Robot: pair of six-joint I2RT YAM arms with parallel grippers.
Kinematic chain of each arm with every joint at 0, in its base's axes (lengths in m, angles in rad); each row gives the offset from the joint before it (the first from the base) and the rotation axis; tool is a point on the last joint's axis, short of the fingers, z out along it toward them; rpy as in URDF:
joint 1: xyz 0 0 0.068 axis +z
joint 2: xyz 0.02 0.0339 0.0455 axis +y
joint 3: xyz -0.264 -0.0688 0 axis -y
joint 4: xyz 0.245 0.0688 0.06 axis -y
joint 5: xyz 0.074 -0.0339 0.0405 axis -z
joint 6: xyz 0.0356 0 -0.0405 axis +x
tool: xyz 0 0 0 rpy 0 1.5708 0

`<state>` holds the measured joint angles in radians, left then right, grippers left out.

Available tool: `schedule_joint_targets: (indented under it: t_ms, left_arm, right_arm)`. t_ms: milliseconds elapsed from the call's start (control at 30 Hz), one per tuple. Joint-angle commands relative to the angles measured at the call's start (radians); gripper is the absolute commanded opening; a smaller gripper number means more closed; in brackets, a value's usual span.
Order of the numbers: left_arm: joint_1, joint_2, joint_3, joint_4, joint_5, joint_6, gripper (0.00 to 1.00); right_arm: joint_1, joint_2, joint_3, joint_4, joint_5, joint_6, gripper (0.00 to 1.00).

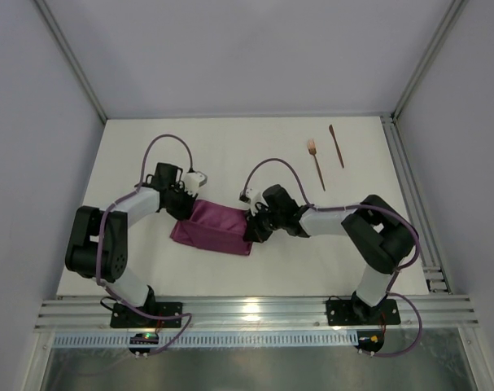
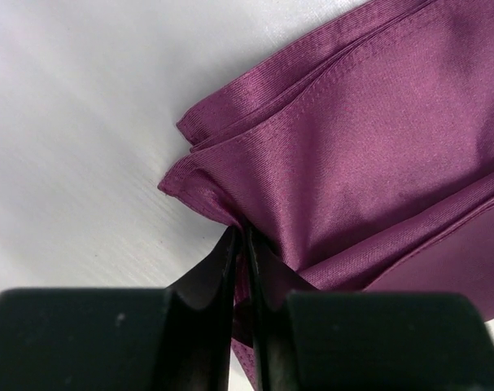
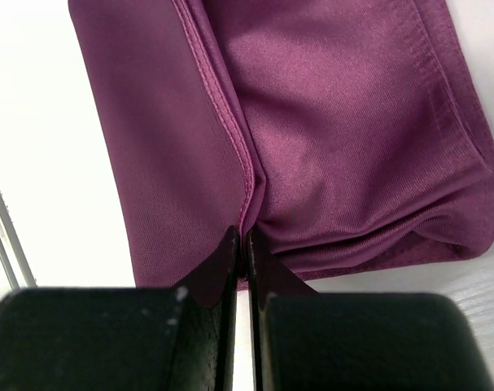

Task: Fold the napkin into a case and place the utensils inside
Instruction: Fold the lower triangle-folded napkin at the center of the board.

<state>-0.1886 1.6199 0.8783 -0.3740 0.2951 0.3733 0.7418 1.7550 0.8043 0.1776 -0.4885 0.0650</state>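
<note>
A: White table [image 1: 230, 155], enclosed by pale walls; folded napkin [image 1: 214, 232] at mid-front. Grippers?

B: I see the left gripper [image 2: 240, 238] pinching the napkin's left end, the right gripper [image 3: 240, 238] pinching its right end. Fork [image 1: 315, 161] and knife [image 1: 336, 145] lie far right, well apart from it.

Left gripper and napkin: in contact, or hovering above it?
Touching. The left wrist view shows the left gripper closed on a bunched fold at the edge of the napkin, with cloth pinched between its jaws.
</note>
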Motion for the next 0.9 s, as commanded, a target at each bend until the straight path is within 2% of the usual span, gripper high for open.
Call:
schedule_joint_targets:
  t_ms: [0, 33, 67, 167, 267, 433, 500, 533, 633, 700, 867]
  left_arm:
    - [0.001, -0.034, -0.013, 0.020, -0.042, 0.010, 0.13]
    - [0.000, -0.037, -0.013, 0.023, -0.078, 0.007, 0.16]
    - [0.001, -0.043, -0.012, 0.026, -0.100, 0.004, 0.24]
    - [0.001, -0.081, 0.005, 0.009, -0.140, -0.001, 0.36]
    - [0.001, -0.161, 0.017, -0.008, -0.152, -0.014, 0.40]
    - [-0.017, -0.294, 0.008, -0.008, -0.189, -0.021, 0.47]
    - [-0.043, -0.317, -0.012, -0.011, -0.150, -0.001, 0.48]
    - [-0.058, -0.325, -0.024, -0.016, -0.142, 0.040, 0.47]
    - [-0.135, -0.307, -0.074, -0.040, -0.148, 0.097, 0.35]
    - [-0.158, -0.267, -0.100, -0.057, -0.125, 0.148, 0.35]
    - [-0.181, -0.245, -0.156, -0.002, -0.080, 0.220, 0.52]
  right_arm:
    - [-0.007, 0.023, 0.022, 0.028, 0.021, 0.007, 0.04]
    - [-0.007, 0.024, 0.022, 0.026, 0.022, 0.007, 0.04]
    - [-0.007, 0.026, 0.019, 0.026, 0.025, 0.010, 0.04]
    - [-0.007, 0.026, 0.009, 0.026, 0.030, 0.021, 0.04]
    - [-0.005, 0.023, 0.003, 0.028, 0.033, 0.032, 0.04]
    - [-0.005, 0.017, 0.006, 0.026, 0.031, 0.033, 0.04]
    - [-0.007, 0.014, 0.010, 0.026, 0.030, 0.033, 0.04]
    - [-0.007, 0.012, 0.010, 0.025, 0.030, 0.033, 0.04]
    - [-0.005, 0.009, 0.012, 0.023, 0.028, 0.032, 0.04]
    - [-0.005, 0.012, 0.013, 0.022, 0.027, 0.032, 0.04]
    - [-0.007, 0.020, 0.019, 0.017, 0.021, 0.030, 0.04]
